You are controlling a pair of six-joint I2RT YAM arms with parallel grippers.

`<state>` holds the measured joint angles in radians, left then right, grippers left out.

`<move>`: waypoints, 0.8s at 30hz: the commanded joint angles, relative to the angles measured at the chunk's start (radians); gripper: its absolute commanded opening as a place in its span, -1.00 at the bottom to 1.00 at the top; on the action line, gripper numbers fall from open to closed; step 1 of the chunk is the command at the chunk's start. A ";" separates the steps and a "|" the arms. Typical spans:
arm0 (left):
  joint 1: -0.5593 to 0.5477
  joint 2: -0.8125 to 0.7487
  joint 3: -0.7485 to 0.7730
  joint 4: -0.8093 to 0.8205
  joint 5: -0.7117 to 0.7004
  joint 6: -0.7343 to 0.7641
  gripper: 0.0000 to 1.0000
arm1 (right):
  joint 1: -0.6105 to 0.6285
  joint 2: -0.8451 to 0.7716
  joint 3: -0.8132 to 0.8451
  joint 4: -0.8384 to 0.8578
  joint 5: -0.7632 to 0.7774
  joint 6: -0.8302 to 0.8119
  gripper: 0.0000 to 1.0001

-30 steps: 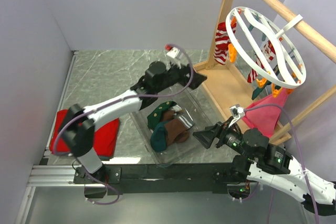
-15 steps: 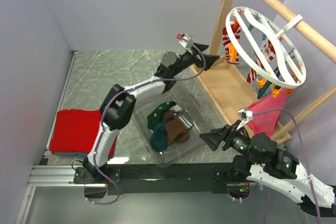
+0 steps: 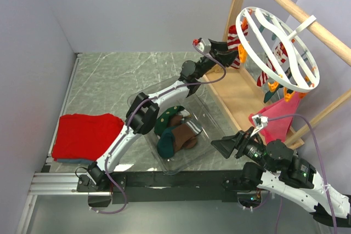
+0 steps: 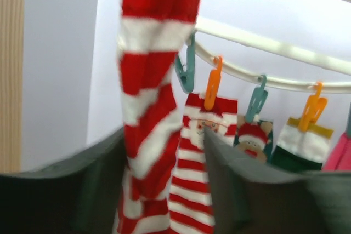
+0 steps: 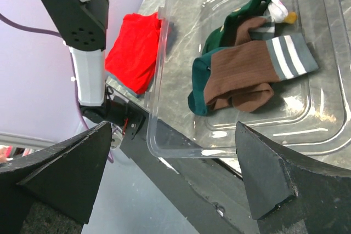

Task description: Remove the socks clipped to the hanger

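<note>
Red-and-white striped sock (image 4: 148,108) now hangs between the left gripper's (image 4: 164,132) spread fingers at the hanger (image 4: 263,42).

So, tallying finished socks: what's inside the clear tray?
In the tray: green-and-brown socks in a heap, one cuff striped grey and white. They overlap, so anything beneath, and the exact count, is hidden.

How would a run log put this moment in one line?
left gripper: open, straddling striped sock on hanger | right gripper: open, near tray | tray: socks inside
</note>
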<state>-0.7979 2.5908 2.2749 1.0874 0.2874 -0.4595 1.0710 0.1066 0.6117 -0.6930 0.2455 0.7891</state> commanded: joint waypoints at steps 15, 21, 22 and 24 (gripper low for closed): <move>-0.023 -0.484 -0.569 0.180 0.125 -0.129 -0.92 | 0.004 -0.016 0.031 0.013 0.069 0.027 0.98; -0.072 -0.679 -0.719 0.049 0.185 -0.191 -0.92 | 0.004 -0.018 0.034 0.072 0.126 -0.001 0.99; -0.089 -0.711 -0.732 0.027 0.203 -0.206 -0.92 | 0.004 -0.016 0.039 0.082 0.142 -0.023 0.98; -0.107 -0.741 -0.755 -0.036 0.231 -0.241 -0.94 | 0.004 -0.007 0.043 0.113 0.166 -0.048 0.99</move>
<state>-0.8623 1.9255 1.5646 1.1507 0.4267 -0.6205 1.0710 0.1009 0.6193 -0.6777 0.3313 0.7944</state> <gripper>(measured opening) 0.052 0.992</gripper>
